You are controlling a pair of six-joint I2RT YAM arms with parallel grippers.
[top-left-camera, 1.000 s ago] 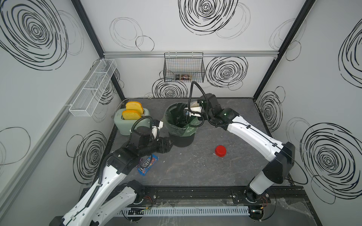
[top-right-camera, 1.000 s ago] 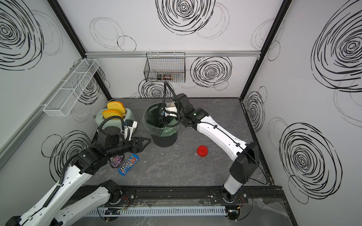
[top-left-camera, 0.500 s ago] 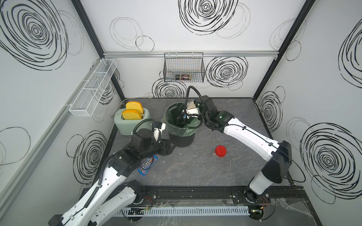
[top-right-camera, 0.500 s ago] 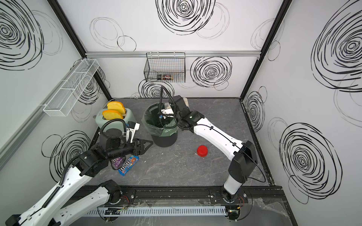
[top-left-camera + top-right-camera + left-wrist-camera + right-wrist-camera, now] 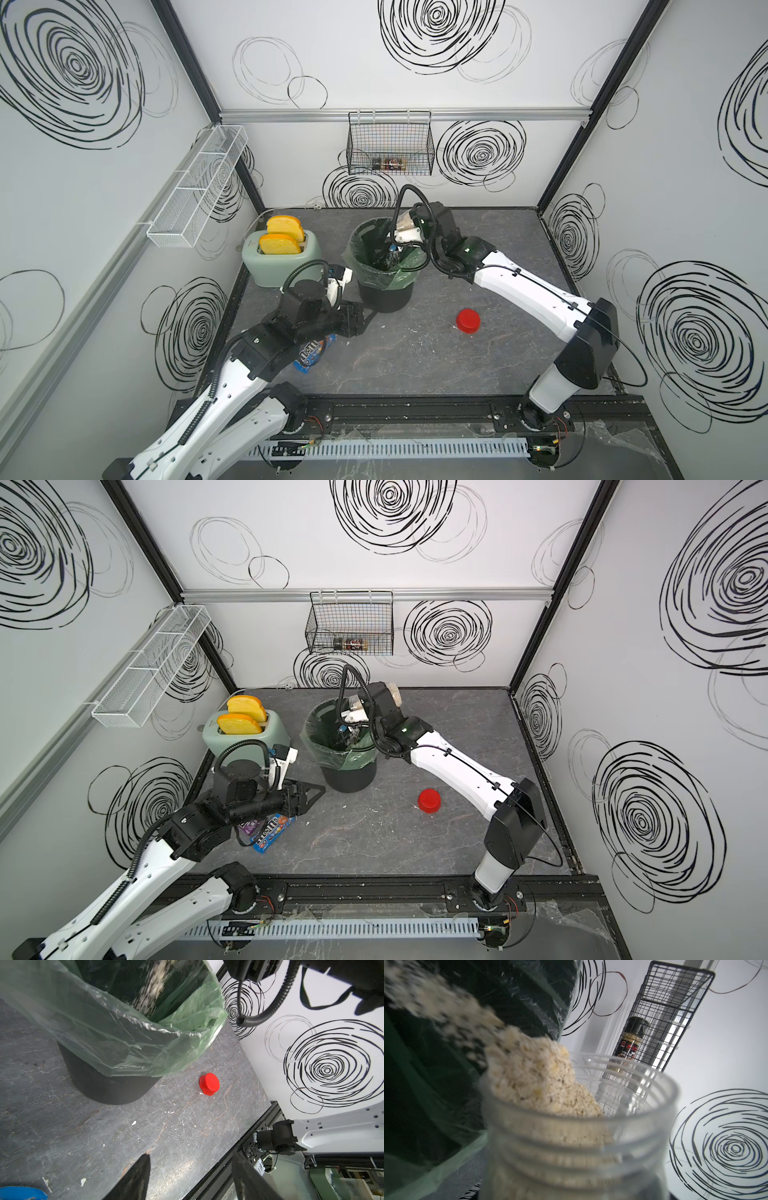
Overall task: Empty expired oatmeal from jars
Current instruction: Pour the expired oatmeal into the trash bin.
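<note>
- Left gripper [image 5: 191, 1180]: in front of the bin [image 5: 386, 291], well above the table [image 5: 415, 353]; jaws well apart, empty.
- Red lid [image 5: 468, 321]: on the table beside the bin, apart from it.
- Right gripper [image 5: 388, 698]: above the bin's far rim, clamped on the jar [image 5: 579, 1136], which is tipped mouth-down; oatmeal [image 5: 537, 1084] streams into the green liner [image 5: 145, 1043].
- Risk: if the jar's mouth drifts past the rim, flakes would scatter; a clump might drop all at once.
- Table: grey, stone-look, crumb-flecked.
- Behind the bin: wire basket [image 5: 390, 145] on white walls marked with swirls.

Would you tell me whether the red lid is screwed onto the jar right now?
No, the red lid lies alone on the table, and the jar is pouring oatmeal from its open mouth.
</note>
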